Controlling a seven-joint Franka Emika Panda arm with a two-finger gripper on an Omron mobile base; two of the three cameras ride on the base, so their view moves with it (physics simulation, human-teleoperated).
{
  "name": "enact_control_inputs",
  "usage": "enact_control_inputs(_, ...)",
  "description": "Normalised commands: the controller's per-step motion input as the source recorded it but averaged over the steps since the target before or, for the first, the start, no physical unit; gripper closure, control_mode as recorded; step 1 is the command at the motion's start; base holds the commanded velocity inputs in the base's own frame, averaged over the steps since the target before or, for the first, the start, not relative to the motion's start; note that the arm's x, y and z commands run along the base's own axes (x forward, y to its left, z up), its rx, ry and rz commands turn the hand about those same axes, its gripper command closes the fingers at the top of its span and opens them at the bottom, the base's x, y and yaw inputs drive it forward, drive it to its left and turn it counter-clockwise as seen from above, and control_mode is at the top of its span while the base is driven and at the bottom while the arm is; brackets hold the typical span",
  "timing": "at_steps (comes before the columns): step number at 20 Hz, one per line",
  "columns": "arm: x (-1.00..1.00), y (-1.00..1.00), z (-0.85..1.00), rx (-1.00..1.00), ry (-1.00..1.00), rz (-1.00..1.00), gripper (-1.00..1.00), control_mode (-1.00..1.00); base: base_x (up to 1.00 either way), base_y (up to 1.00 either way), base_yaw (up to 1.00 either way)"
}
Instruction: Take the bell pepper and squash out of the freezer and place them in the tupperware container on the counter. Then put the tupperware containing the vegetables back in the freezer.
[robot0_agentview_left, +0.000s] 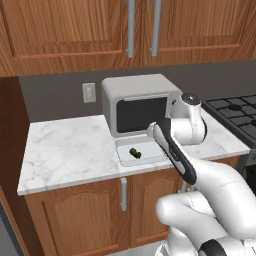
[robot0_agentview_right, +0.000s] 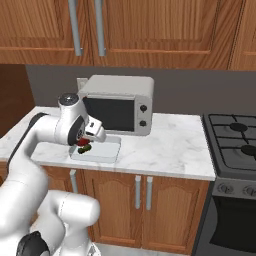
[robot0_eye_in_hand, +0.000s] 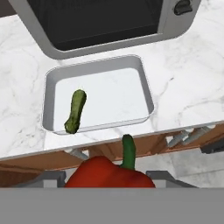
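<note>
Even bright rendered light, soft faint shadows, sharp focus, no glare

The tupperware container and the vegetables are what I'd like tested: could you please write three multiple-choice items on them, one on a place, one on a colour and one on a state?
1. Where does the squash lie?
A. Inside the tupperware container
B. On the stove
C. Inside the toaster oven

2. What colour is the bell pepper?
A. Yellow
B. Red, with a green stem
C. Purple

3. What is the state of the bell pepper?
A. Resting in the container beside the squash
B. Lying on the counter
C. Held up at the gripper, not yet in the container

Answers:
1. A, the hand view shows the squash on the tray floor near one wall.
2. B, the hand view shows a red body and green stem.
3. C, the pepper sits between the fingers, short of the counter edge, and the tray holds only the squash.
</note>
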Motion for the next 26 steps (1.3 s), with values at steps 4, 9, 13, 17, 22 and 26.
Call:
enact_control_inputs(4,0.76,0.19,-0.52,-0.02,0.06,0.00,1.00,-1.00,0.00,0.00,0.00)
enact_control_inputs(9,0.37,0.08,-0.42,0.00,0.02,0.00,1.00,-1.00,0.00,0.00,0.00)
enact_control_inputs(13,0.30,0.01,-0.36,0.00,0.00,0.00,1.00,-1.00,0.00,0.00,0.00)
enact_control_inputs(17,0.39,0.02,-0.40,0.00,0.00,0.00,1.00,-1.00,0.00,0.00,0.00)
enact_control_inputs(22,0.33,0.06,-0.37,0.00,0.00,0.00,1.00,-1.00,0.00,0.00,0.00)
enact_control_inputs(26,0.25,0.09,-0.28,0.00,0.00,0.00,1.00,-1.00,0.00,0.00,0.00)
